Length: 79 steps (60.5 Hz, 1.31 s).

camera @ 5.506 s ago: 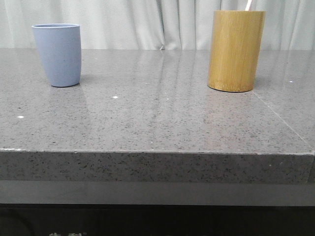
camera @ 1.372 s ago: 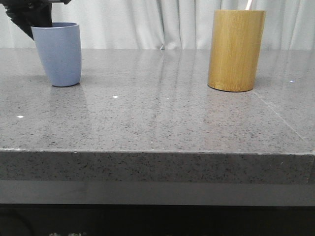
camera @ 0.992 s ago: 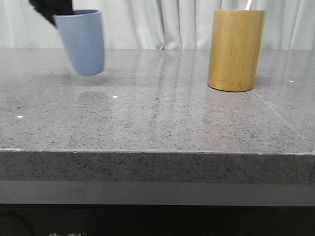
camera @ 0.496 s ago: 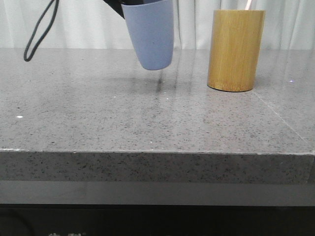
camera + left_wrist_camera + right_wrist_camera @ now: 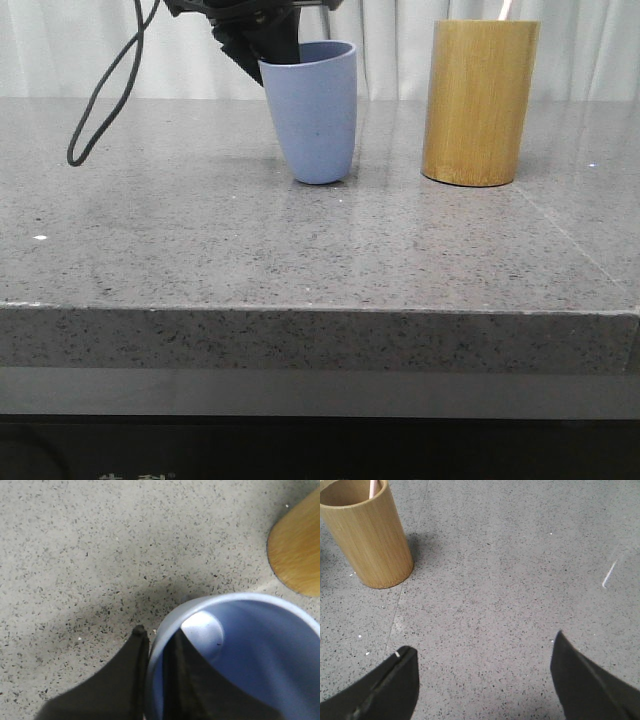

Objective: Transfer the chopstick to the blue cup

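Pink chopstick (image 5: 372,487) mostly hidden in bamboo holder (image 5: 479,103) — left gripper (image 5: 156,650) pinching blue cup (image 5: 311,110) rim.

No legible text anywhere; only cut-off, unreadable pale marks at the front view's bottom left edge.

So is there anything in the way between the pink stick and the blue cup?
Nothing visible. The chopstick stands inside the bamboo holder. The blue cup stands beside the holder with bare table between them. The left end effector pinches the cup's rim.
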Tool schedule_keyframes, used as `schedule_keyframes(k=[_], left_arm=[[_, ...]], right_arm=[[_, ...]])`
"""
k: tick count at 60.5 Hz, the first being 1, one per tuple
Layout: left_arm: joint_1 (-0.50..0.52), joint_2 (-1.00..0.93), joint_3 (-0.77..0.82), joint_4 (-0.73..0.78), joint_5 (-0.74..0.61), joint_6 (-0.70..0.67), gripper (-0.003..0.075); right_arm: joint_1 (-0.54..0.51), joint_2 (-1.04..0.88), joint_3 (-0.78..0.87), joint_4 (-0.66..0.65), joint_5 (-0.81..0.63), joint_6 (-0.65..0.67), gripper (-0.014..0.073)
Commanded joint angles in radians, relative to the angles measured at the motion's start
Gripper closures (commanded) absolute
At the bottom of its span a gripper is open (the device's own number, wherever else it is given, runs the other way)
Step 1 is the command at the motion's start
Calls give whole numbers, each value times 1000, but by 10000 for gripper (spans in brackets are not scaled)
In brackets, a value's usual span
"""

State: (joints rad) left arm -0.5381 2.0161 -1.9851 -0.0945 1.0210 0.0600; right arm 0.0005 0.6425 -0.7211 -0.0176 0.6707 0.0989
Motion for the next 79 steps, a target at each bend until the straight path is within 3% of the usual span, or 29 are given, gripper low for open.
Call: schedule_keyframes(k=[1, 11, 16, 63, 79], left_arm=[[-7, -62, -40, -23, -55, -7, 650], [-7, -62, -40, -27, -57, -7, 395], [-7, -64, -40, -30, -57, -7, 335], [-3, -281, -35, -18, -53, -7, 355], [-3, -509, 155, 26, -115, -7, 355]], right_arm=[[2, 8, -33, -13, -56, -8, 34], [2, 8, -33, -13, -53, -8, 34], [2, 8, -33, -13, -53, -8, 34], [2, 8, -33, -13, -53, -8, 34], [2, 8, -33, -13, -54, -8, 34]])
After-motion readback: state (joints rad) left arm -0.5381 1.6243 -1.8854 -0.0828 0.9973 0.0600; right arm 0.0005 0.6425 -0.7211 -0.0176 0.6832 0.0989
